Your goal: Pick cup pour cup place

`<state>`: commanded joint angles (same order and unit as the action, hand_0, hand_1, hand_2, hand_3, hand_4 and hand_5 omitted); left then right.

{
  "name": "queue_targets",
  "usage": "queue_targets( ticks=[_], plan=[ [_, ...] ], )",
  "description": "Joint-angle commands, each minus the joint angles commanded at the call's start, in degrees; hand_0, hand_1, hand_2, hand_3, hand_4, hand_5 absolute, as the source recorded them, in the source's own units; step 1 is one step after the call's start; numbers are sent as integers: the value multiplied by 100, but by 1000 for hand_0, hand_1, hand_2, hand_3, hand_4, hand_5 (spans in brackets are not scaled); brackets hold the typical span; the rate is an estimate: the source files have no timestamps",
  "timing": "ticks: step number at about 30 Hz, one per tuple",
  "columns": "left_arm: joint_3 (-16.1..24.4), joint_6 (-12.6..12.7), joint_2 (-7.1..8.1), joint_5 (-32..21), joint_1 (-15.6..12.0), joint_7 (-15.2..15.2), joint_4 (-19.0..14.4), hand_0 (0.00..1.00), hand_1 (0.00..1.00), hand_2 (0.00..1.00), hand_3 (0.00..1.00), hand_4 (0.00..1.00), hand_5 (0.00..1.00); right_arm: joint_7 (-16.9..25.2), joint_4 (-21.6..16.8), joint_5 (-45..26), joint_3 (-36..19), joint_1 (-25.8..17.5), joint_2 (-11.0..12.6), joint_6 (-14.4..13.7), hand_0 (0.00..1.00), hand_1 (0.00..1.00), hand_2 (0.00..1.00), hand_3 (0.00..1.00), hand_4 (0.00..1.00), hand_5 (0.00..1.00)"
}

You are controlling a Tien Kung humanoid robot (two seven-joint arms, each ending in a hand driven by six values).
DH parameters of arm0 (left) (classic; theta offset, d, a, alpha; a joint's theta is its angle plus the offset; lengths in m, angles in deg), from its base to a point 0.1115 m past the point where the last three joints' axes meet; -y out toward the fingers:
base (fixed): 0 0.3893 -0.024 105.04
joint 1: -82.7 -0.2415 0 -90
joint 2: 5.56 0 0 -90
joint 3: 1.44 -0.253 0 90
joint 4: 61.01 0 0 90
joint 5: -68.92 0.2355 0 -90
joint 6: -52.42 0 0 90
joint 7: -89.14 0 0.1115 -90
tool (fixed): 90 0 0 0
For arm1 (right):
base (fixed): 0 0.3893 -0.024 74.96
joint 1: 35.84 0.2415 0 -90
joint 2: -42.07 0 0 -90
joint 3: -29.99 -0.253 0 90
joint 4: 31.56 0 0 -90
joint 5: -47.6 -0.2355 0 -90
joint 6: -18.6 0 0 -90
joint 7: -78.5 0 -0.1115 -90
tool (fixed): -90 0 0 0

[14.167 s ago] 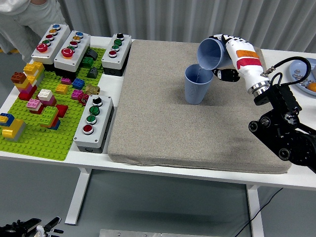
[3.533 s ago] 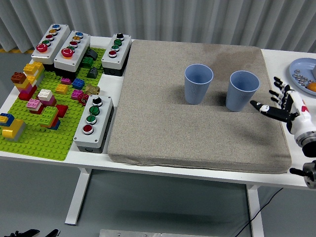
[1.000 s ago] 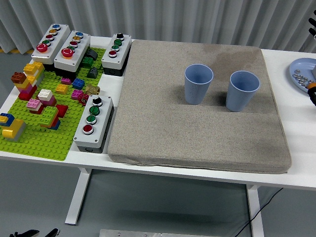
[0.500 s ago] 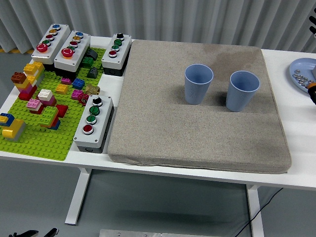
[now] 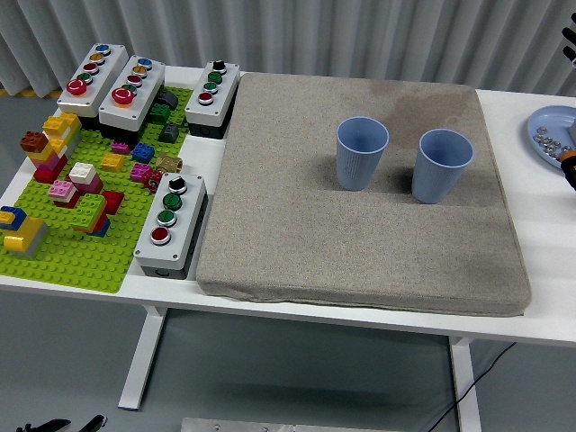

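Two light blue cups stand upright and side by side on the grey mat (image 5: pixel 297 216): the left cup (image 5: pixel 362 155) near the mat's middle back, the right cup (image 5: pixel 442 167) a little to its right. Neither is touched by anything. Of my right arm only small black slivers show at the picture's right edge (image 5: pixel 571 40), well apart from the cups. Of my left arm only black finger tips show at the bottom left edge.
A green brick baseplate (image 5: pixel 63 247) with several coloured bricks fills the table's left. Grey button boxes (image 5: pixel 171 225) stand beside the mat's left edge and at the back left. A blue plate (image 5: pixel 547 121) with small items sits at the right edge.
Since 14 s ago the right hand set down the tilted cup to the right of the other and drew back off the right edge. Nothing has moved in the last second.
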<state>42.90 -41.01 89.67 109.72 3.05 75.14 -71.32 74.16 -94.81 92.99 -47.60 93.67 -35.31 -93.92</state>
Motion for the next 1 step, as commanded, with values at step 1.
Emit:
queue_targets(
  ticks=[1],
  plan=[
    [-1, 1, 0, -2, -2, 1, 0, 765, 772, 832, 699, 504, 998, 0, 0, 0, 0, -1, -1, 0, 949, 807, 796, 776, 773, 998]
  ],
)
